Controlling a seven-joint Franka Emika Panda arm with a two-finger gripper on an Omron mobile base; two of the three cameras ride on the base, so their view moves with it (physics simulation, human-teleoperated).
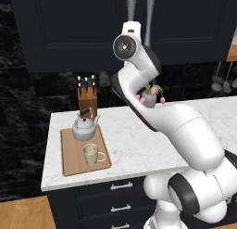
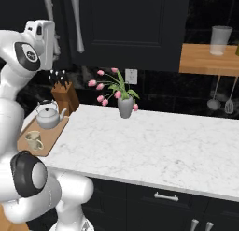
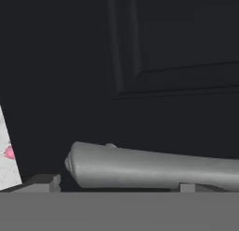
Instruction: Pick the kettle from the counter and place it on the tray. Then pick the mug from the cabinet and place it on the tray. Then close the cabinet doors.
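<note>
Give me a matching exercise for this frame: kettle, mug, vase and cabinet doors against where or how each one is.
Things:
1. kettle
2. mug
3. vase
4. cabinet doors

Place or state:
A. shut
B. on the bare counter, holding pink flowers
C. near end of the tray
D. far end of the tray, by the knife block

Pairs: 1-D, 2-C, 3-B, 4-A
</note>
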